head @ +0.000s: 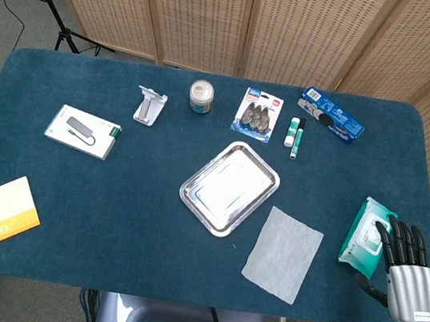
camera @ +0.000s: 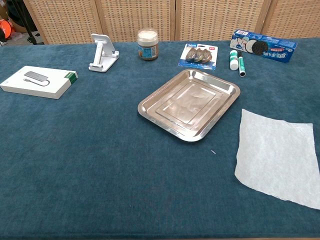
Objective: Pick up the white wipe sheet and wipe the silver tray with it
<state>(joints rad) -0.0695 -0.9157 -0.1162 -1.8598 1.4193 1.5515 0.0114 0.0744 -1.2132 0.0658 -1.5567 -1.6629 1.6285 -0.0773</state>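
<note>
White wipe sheet (head: 283, 254) flat, untouched, left of right hand (head: 406, 266).

Head view: high, looking steeply down, whole surface (head: 107, 234) in frame. Chest view: low, close, shallow angle across surface toward the back screen (camera: 150, 15). Both share silver tray (head: 230, 187) and wipe sheet (head: 283, 254).

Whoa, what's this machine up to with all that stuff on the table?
It is about to wipe a silver tray with the white wipe sheet, but nothing has been picked up yet. The sheet lies flat on the blue table beside the tray. The robot's right hand is empty, fingers extended over a green wipes pack at the right edge. Its left hand is mostly out of sight.
</note>
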